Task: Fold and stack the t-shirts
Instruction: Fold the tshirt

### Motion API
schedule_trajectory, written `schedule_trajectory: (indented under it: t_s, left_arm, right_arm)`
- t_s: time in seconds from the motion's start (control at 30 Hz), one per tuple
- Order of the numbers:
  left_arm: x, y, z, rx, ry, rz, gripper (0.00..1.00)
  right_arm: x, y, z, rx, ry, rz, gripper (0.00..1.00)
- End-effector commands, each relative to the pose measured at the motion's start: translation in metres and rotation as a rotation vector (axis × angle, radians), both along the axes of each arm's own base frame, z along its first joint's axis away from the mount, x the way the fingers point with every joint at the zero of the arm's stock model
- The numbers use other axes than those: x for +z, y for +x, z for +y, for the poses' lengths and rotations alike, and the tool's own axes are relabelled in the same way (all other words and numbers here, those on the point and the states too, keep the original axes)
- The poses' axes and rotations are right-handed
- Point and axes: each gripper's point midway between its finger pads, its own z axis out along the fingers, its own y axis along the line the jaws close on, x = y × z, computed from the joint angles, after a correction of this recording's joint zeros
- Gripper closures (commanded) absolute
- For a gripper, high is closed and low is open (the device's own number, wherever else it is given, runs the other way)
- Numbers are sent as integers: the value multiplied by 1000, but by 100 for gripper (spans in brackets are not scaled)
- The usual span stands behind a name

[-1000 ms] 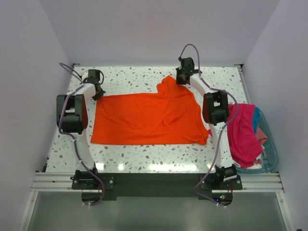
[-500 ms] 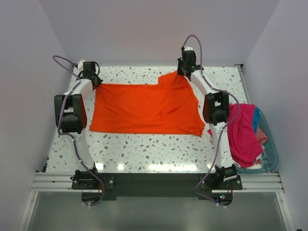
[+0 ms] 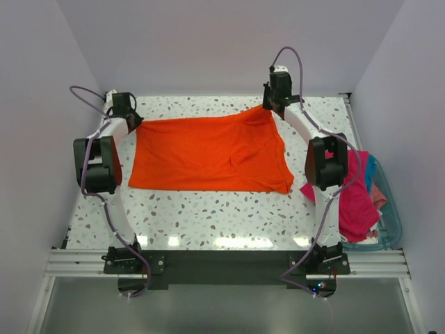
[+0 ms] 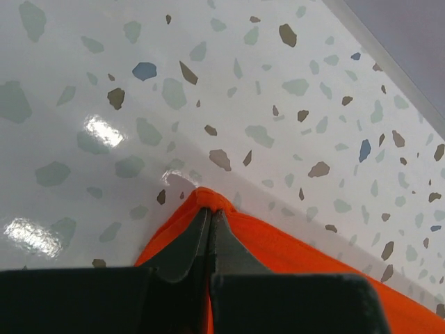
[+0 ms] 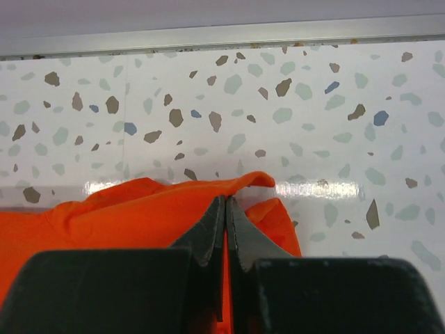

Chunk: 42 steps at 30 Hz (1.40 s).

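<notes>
left claw [image 4: 209,213] and right claw [image 5: 225,202] each clamped on orange t-shirt [image 3: 208,149] — far corners

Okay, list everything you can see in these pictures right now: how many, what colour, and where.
orange t-shirt: one, bright orange, spread across the table.
magenta t-shirt: one, magenta-pink, heaped in the bin and hanging over its left rim.
paler pink cloth: one, pale pink, in the bin beside the magenta t-shirt.
bin: one, teal, at the table's right side.
table: one, white with speckles.
left gripper: one, black, shut on the orange t-shirt's far left corner.
right gripper: one, black, shut on its far right corner.
</notes>
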Motion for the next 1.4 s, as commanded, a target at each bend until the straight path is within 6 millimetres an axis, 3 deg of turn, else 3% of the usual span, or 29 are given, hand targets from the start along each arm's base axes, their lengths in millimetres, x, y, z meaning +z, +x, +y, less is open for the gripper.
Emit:
schedule_trajectory:
  t_s: [0.0, 0.03, 0.07, 0.1, 0.13, 0.37, 0.4, 0.47, 0.53, 0.57, 0.6, 0.67, 0.7, 0.73, 0.77, 0.87, 1.0, 1.07, 1.1, 1.17, 1.2, 1.27, 1.37]
  left_arm:
    - [36, -1, 6, -4, 4, -93, 100]
    - [40, -4, 5, -4, 0, -100, 100]
    - [39, -7, 5, -2, -3, -98, 100]
    - [34, -12, 3, -3, -9, -85, 100]
    - [34, -15, 3, -2, -8, -84, 100]
    - [38, -46, 3, 19, -15, -76, 100]
    - [31, -54, 4, 26, -18, -54, 100]
    - [37, -62, 4, 36, -20, -63, 100]
    - [38, -74, 4, 45, -21, -57, 100]
    - [39, -77, 3, 47, -22, -58, 100]
    - [33, -85, 3, 50, -23, -42, 100]
    - [40, -92, 4, 57, -19, -52, 100]
    - [34, -101, 2, 60, -20, -31, 100]
    - [40, -105, 2, 63, -18, -43, 100]
    - [34, -112, 3, 72, -18, -27, 100]
    - [34, -127, 3, 98, -19, -17, 100]
    - [14, -156, 1, 130, -34, 34, 100]
    - [10, -164, 1, 156, -45, 43, 92]
    - [4, -172, 2, 169, -48, 61, 80]
    - [5, -175, 1, 179, -58, 53, 65]
    - [6, -176, 1, 179, -59, 45, 51]
    - [13, -174, -2, 164, -66, 18, 43]
    - [25, -168, -6, 137, -72, -25, 40]
  right_arm:
    - [72, -6, -9, -48, 49, -162, 100]
    - [57, -15, -11, -52, 46, -130, 100]
    - [56, -20, -12, -53, 53, -128, 100]
    - [69, -26, -13, -58, 72, -152, 100]
    - [54, -36, -14, -58, 72, -119, 100]
    - [51, -82, -18, -75, 118, -96, 100]
    - [42, -90, -18, -74, 116, -75, 100]
    - [49, -101, -17, -73, 132, -85, 100]
    - [41, -114, -15, -70, 130, -63, 100]
    - [48, -120, -15, -75, 137, -77, 100]
    - [40, -128, -14, -70, 134, -57, 100]
    - [45, -139, -14, -70, 141, -64, 100]
    - [36, -148, -12, -67, 141, -45, 100]
    - [34, -153, -13, -70, 139, -41, 100]
    - [38, -159, -14, -77, 144, -52, 100]
    - [21, -180, -17, -80, 154, -17, 100]
    - [-4, -211, -15, -70, 172, 25, 100]
    - [-11, -217, -11, -57, 195, 37, 100]
    - [-21, -225, -11, -49, 198, 57, 99]
    - [-19, -231, -9, -28, 211, 49, 84]
    - [-21, -234, -9, -25, 208, 50, 70]
    - [-10, -236, -12, -13, 198, 30, 57]
    - [5, -229, -9, -1, 189, 9, 47]
